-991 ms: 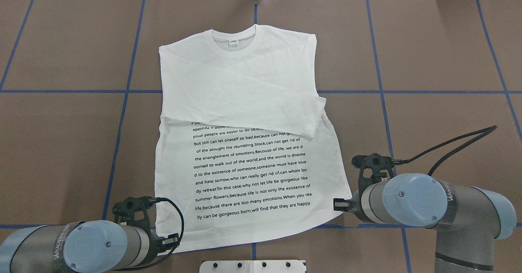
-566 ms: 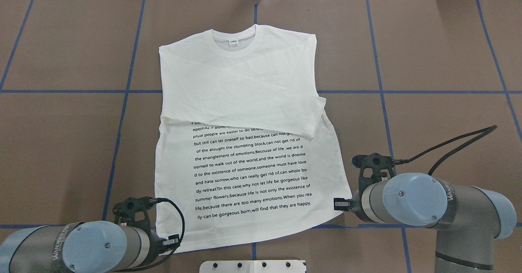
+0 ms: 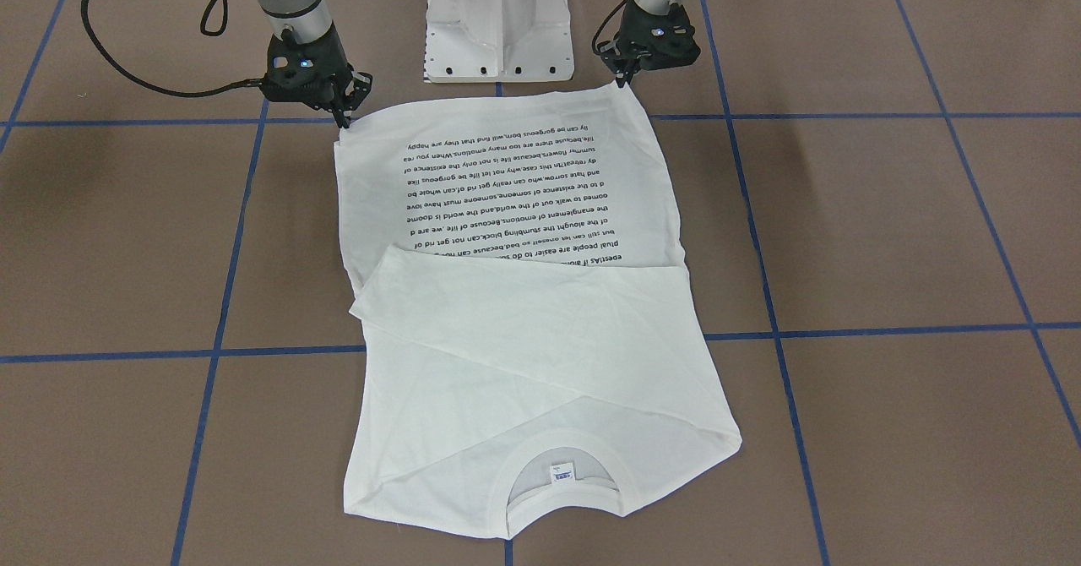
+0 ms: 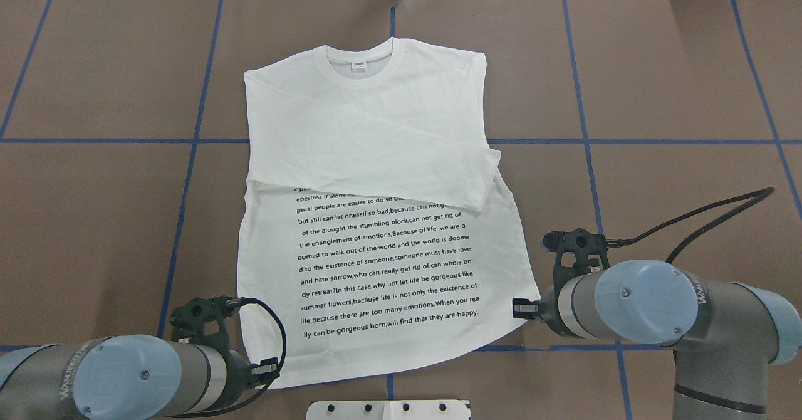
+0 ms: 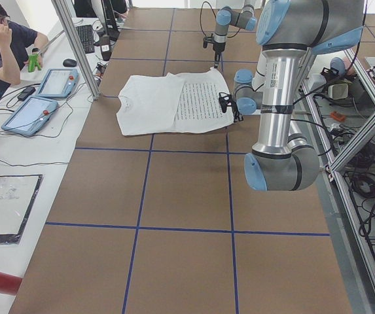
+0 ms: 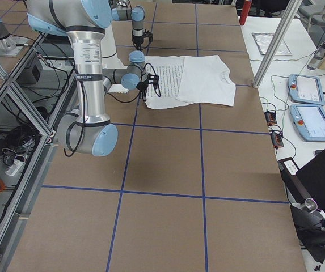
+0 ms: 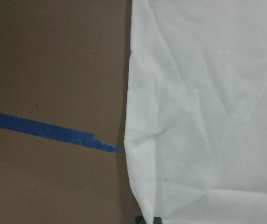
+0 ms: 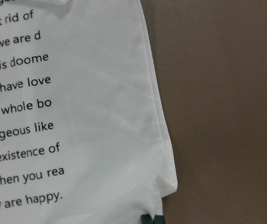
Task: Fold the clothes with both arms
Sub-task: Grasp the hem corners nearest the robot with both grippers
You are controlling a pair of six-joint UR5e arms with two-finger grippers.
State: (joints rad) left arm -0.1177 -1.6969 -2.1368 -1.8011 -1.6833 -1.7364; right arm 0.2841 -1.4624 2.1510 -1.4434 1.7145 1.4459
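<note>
Two black claws pinch the hem of a white long-sleeved T-shirt (image 4: 351,119) spread flat on the middle of a brown desk (image 4: 658,81) gridded with blue tape (image 4: 194,157). The left gripper (image 3: 623,83) is closed on the hem corner on the robot's left, and the right gripper (image 3: 344,118) is closed on the opposite corner, both by the desk's robot-side edge. In each wrist view the dark fingertips meet at the cloth's very corner. The ribbed collar (image 4: 360,63) points to the desk's far edge, its small tag (image 3: 562,471) too small to read. A sleeve (image 4: 401,169) is folded slantwise across the chest and hides the top lines of the black print (image 4: 385,269). Legible lines include "summer flowers,because life is not only the existence of" and, last, "lly can be gorgeous born,will find that they are happy." White lettering on both forearms cannot be read in full. The robot's white pedestal (image 3: 498,17) stands just behind the hem.
</note>
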